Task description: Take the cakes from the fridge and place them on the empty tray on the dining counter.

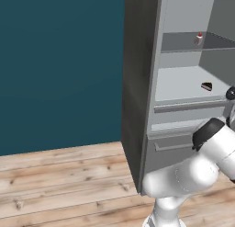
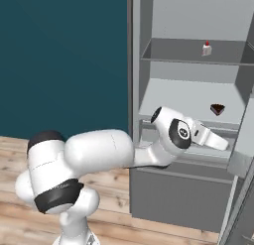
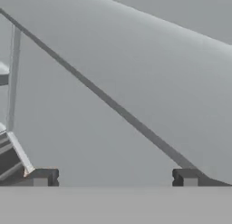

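Because both cakes sit on fridge (image 2: 144, 115) shelves, white slice (image 2: 207, 49) above chocolate wedge (image 2: 217, 109), the hand (image 3: 115, 177) waits spread and empty by the lower shelf

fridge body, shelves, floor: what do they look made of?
Fridge: matte dark grey with faint vertical streaks, likely brushed metal or painted panel.
Shelves: upper dark and see-through, like tinted glass; lower pale grey, smooth, opaque, no gloss; probably plastic, though the render leaves it open.
Floor: light wood planks with visible grain, knots and seams, matte finish.
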Robot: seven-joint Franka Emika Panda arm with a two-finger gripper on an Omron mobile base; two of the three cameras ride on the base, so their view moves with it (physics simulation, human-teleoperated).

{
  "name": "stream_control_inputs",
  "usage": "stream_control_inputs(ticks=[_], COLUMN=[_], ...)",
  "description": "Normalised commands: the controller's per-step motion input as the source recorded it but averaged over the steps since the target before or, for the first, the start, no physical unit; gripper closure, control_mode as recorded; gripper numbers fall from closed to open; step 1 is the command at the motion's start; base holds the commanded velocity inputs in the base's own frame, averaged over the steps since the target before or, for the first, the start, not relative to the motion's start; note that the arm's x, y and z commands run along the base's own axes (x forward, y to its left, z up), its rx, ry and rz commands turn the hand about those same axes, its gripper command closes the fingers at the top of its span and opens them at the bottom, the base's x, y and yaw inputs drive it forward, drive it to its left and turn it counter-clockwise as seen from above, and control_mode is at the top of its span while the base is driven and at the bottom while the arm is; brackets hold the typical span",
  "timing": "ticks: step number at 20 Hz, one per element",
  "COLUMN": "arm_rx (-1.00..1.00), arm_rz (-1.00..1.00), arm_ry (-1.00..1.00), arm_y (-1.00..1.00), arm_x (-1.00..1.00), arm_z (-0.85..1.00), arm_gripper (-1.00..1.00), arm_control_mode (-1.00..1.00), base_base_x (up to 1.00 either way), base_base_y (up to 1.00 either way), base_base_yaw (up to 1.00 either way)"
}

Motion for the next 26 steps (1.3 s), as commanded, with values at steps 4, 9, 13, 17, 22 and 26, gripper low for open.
stream_control_inputs(ticks=[4, 9, 13, 17, 22, 26], arm_rx=[0.00, 0.03, 0.09, 0.11, 0.06, 0.00], arm_rz=[0.31, 0.31, 0.26, 0.24, 0.29, 0.39], arm_ry=[-0.41, -0.34, -0.12, 0.01, 0.19, 0.27], arm_y=[0.48, 0.97, 0.97, 0.93, 0.84, 0.69], arm_x=[-0.53, -0.30, -0.21, -0.08, -0.13, -0.38], arm_z=[0.23, 0.43, 0.93, 0.99, 1.00, 0.59], arm_gripper=[-1.00, -1.00, -1.00, -1.00, -1.00, -1.00], arm_control_mode=[-1.00, -1.00, -1.00, -1.00, -1.00, -1.00], base_base_x=[0.00, 0.00, 0.00, 0.00, 0.00, 0.00], base_base_y=[0.00, 0.00, 0.00, 0.00, 0.00, 0.00], base_base_yaw=[0.00, 0.00, 0.00, 0.00, 0.00, 0.00])
